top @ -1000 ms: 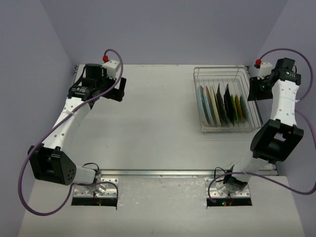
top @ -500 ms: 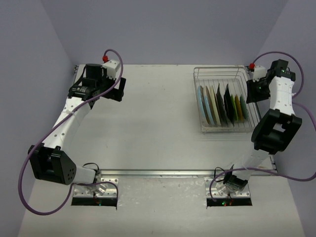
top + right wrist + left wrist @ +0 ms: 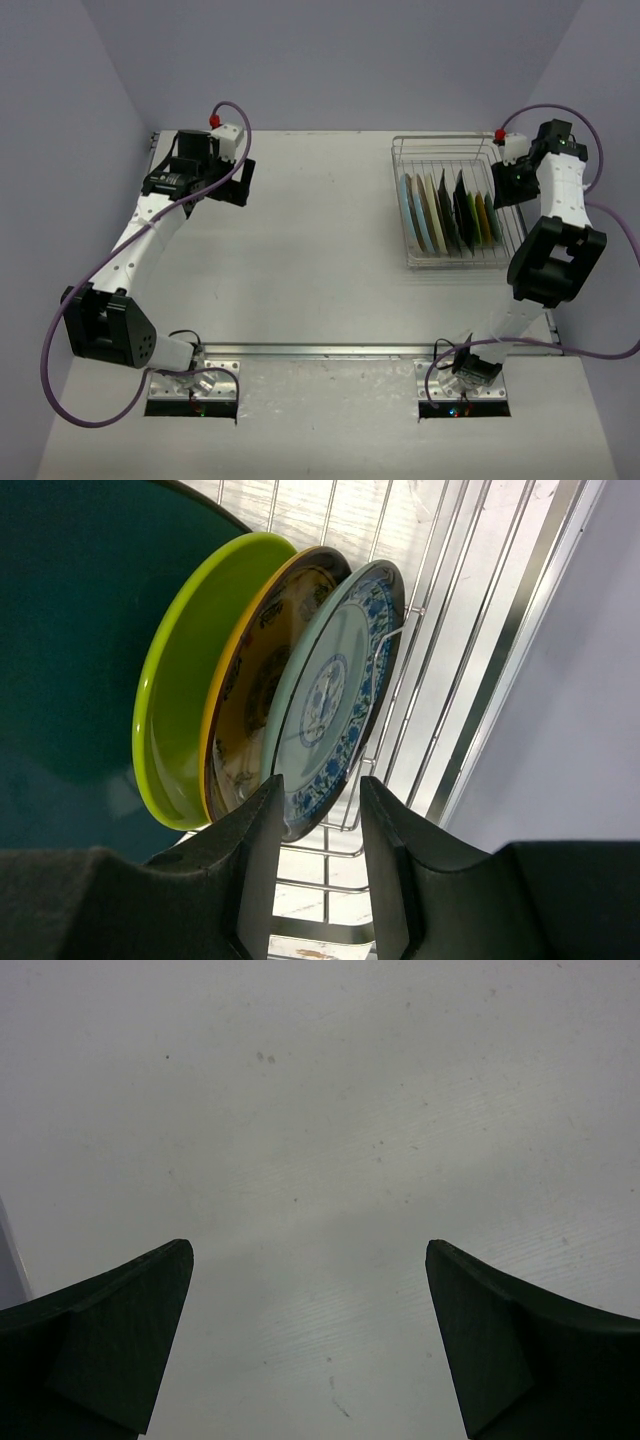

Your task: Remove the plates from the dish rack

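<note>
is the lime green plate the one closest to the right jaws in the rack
No, the blue-patterned plate stands nearest the right gripper, then a yellow plate, and the lime-green plate is third.

Pale grey worktop (image 3: pixel 320 240), faintly scuffed, with silver wire dish rack (image 3: pixel 452 150) standing at far right corner and two arm base plates bolted along near edge.

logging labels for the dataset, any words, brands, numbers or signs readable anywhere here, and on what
No readable text in any view.
The blue-patterned plate bears only floral ornament, no lettering.
The yellow-rimmed plate has dark decoration, too blurred to tell whether any of it is writing.
The dish rack, table, the arms and both claws show no marks that can be read.
</note>
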Tool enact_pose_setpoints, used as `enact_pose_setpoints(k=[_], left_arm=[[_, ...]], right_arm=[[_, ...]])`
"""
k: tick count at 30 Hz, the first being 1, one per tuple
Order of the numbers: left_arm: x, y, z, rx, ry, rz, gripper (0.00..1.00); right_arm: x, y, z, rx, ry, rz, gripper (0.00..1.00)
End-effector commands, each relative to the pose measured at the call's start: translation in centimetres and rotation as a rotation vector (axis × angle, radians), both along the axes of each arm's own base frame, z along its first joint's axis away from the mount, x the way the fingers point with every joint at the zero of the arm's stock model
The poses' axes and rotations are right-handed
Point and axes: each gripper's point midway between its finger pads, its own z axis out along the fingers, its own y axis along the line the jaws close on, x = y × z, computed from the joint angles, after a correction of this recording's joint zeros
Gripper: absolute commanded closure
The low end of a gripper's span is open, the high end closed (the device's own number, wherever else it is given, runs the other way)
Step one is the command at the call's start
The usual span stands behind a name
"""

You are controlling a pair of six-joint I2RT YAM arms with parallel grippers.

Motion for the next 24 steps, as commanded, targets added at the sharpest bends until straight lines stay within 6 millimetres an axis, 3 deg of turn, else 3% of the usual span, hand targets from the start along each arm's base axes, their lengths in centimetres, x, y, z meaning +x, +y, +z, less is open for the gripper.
enact_pose_setpoints(k=[1,11,14,24], left_arm=[[0.5,-0.6,0.6,-0.009,-0.03,-0.004,0.0],[0.6,-0.8,0.1,-0.022,-0.013,-0.007,0.0],[0.7,-0.8,0.0,-0.021,-0.012,-0.007,0.0],[0.8,-0.7,0.4,-0.015,-0.014,-0.006,0.0]], right_arm=[[1.4,1.2,2.7,0.037,-0.084,0.015,0.62],[1.4,1.7,3.9,0.048,-0.1,0.02,0.62],[1.2,1.6,3.2,0.042,-0.087,0.019,0.63],[0.1,0.7,-1.9,-0.045,0.013,0.011,0.69]])
